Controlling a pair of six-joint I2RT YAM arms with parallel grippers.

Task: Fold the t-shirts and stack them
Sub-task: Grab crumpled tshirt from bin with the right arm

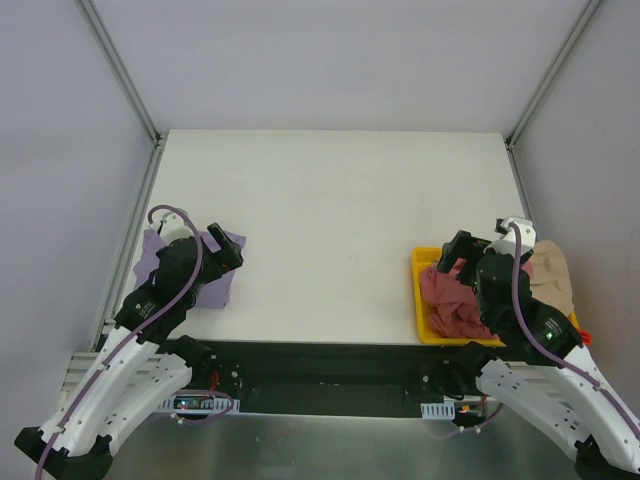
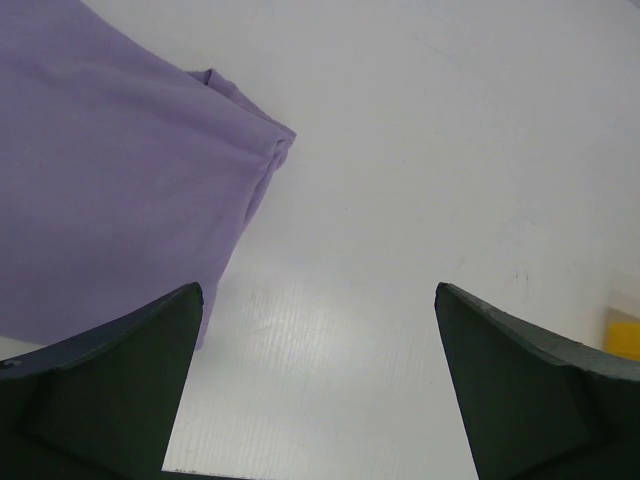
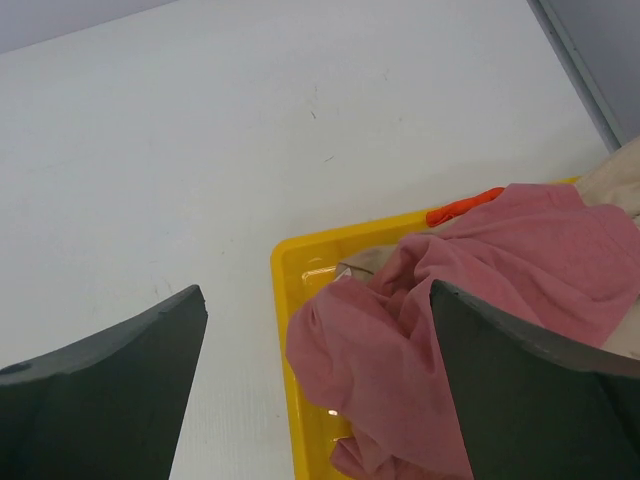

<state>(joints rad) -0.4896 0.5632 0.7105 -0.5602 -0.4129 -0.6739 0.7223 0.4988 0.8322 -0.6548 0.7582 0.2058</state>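
While left gripper [image 2: 318, 290] hangs wide open, holding nothing, purple shirt [image 2: 120, 170] lies flat on table [image 2: 450, 150], near-left side. Right gripper [image 3: 318, 290] also spread wide, empty, above yellow bin [image 3: 285, 270] corner. Pink shirt [image 3: 480, 300] crumpled in bin; beige shirt [image 1: 550, 270] on bin's right side; orange shirt [image 3: 465, 207] edge peeking out.

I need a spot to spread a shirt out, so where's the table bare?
Bare: the stretch of table between the lavender t-shirt at left and the yellow bin at right, back to the far edge. Crowded: the bin, heaped with a pink-red t-shirt.
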